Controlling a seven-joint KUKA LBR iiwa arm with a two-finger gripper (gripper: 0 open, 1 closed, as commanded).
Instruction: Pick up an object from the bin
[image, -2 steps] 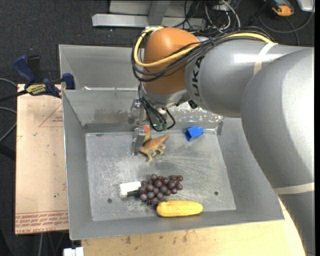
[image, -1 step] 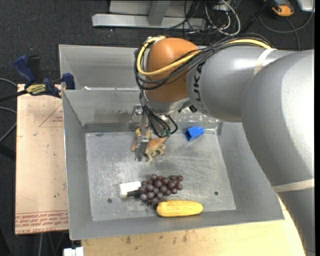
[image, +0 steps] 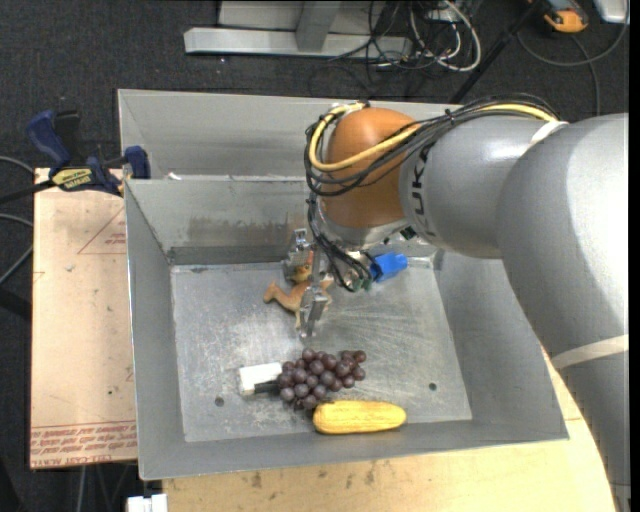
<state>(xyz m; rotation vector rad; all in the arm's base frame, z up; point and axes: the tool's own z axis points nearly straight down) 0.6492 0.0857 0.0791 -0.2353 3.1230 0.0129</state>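
Over the middle of the grey bin (image: 200, 330), the end effector (image: 312, 312) hangs just beside one brown curved piece (image: 283, 292) near the back wall; whether it is apart or together cannot be told. Toward the front lie one bunch of purple grapes (image: 320, 375), one yellow corn cob (image: 360, 417) touching its front edge, and one small white block (image: 260, 378) at its left.

Arm (image: 520, 190): thick rounded links, cased in smooth silver-grey. Dark KUKA lettering (image: 418, 186), partly seen, is printed on the link next to the wrist. The wrist is capped by a glossy orange dome cover (image: 365, 165). Yellow and black cables (image: 330, 128) are looped over the dome. A small blue part (image: 388, 266) is fitted beneath it. The gripper (image: 312, 308) is noted as slim grey metal, trailed by thin dark leads.
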